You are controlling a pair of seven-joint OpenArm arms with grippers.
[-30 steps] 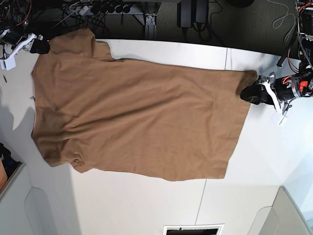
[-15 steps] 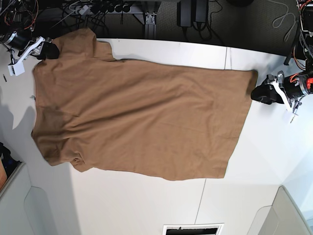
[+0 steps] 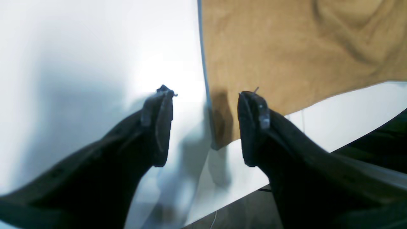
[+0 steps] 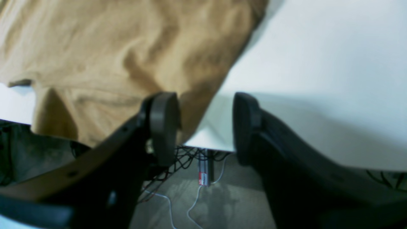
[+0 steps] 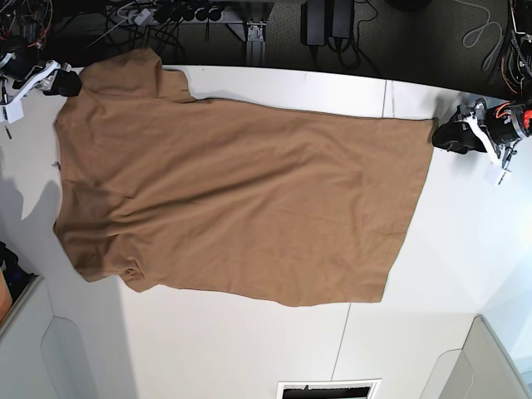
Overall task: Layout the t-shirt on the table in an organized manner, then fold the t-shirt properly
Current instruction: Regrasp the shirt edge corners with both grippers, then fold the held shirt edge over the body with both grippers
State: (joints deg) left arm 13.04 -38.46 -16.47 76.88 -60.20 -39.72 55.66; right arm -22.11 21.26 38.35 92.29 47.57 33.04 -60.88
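Judging the t-shirt (image 5: 241,199) spread flat on the table (image 5: 432,266), I have left jaws (image 3: 205,125) and right jaws (image 4: 203,127) both spread, empty, just off its corners, so I'd regrip squarely before folding.

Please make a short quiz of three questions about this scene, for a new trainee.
1. True or false: the left claw holds the t-shirt.
2. The t-shirt on the table lies: A) spread flat, B) folded in half, C) in a heap.
3. Fill in: the jaws of the right claw stand ____.

Key: 1 false, it is open with nothing between its jaws; 2 A; 3 open.
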